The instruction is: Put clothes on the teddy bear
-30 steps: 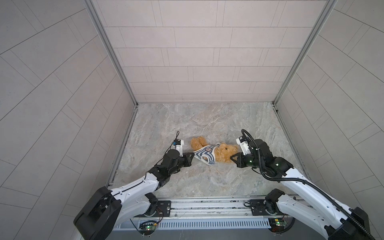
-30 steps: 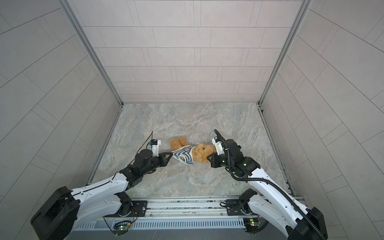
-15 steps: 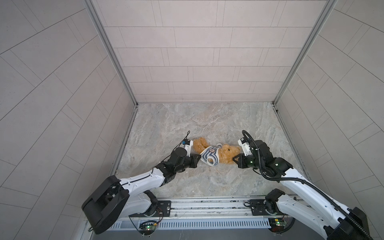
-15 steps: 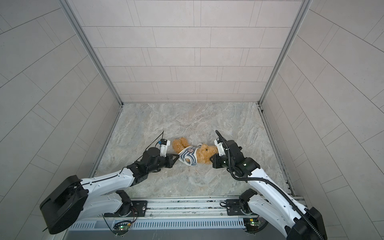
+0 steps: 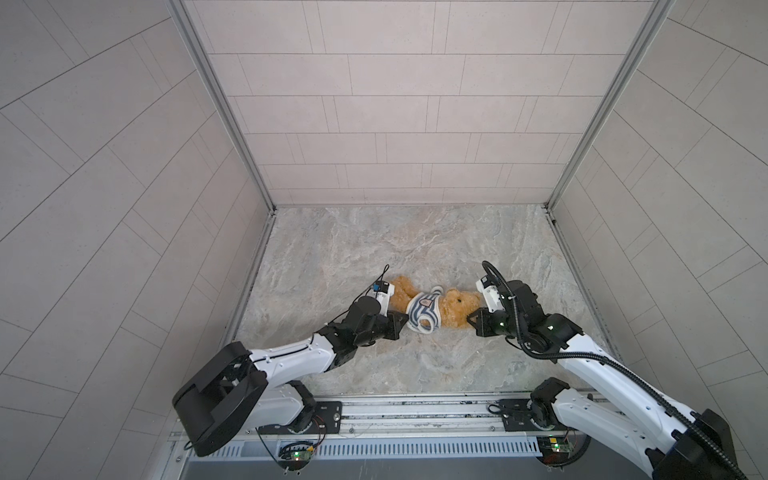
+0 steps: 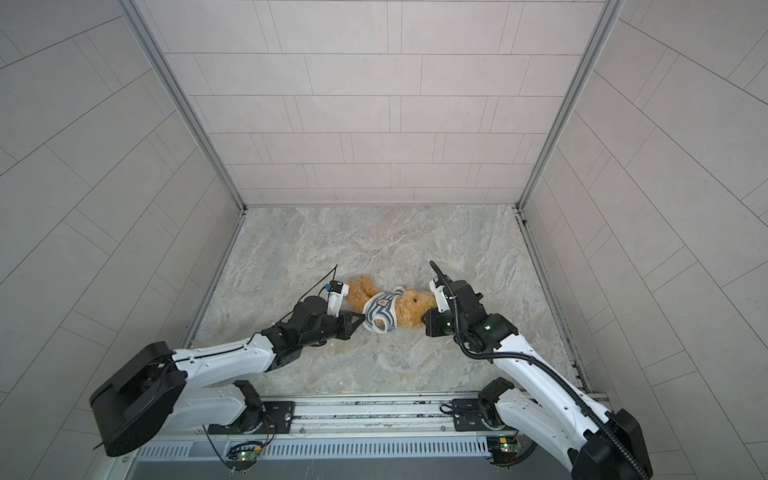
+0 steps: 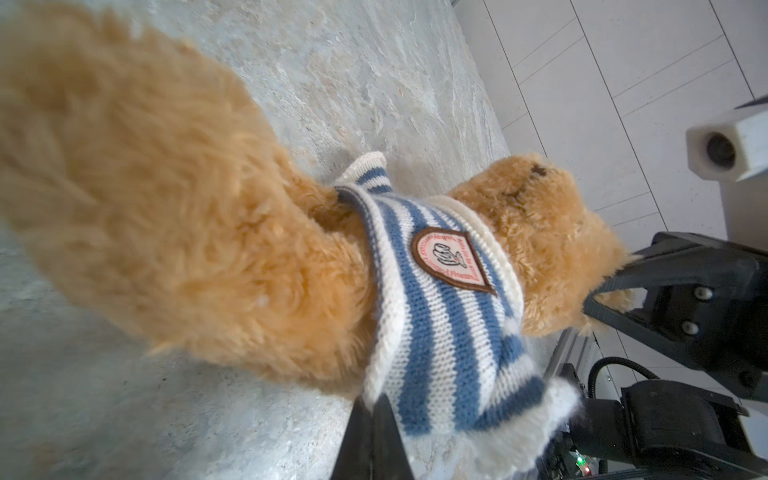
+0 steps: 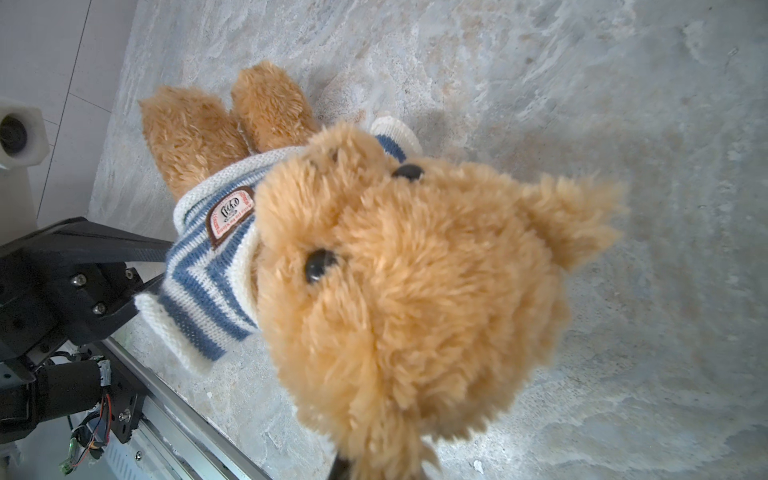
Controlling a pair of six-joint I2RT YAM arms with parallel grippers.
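Note:
The teddy bear (image 5: 455,311) (image 6: 412,309) lies on its back on the marble floor, head to the right and legs to the left. A blue-and-white striped shirt (image 5: 423,314) (image 6: 380,312) with a badge sits round its chest, one empty sleeve hanging toward the front. My left gripper (image 7: 371,415) (image 5: 404,325) is shut on the shirt's lower hem (image 7: 436,332). My right gripper (image 8: 347,461) (image 5: 470,322) is shut on fur at the bear's head (image 8: 415,291), by an ear. The bear's arms are hidden under the shirt.
Bare marble floor (image 5: 374,249) stretches behind the bear to the tiled back wall. The metal base rail (image 5: 415,415) runs along the front edge, close below both arms. Tiled side walls close in the left and right.
My left gripper has moved right toward the bear, carrying the shirt hem with it. The right gripper and the bear's head have stayed in place.

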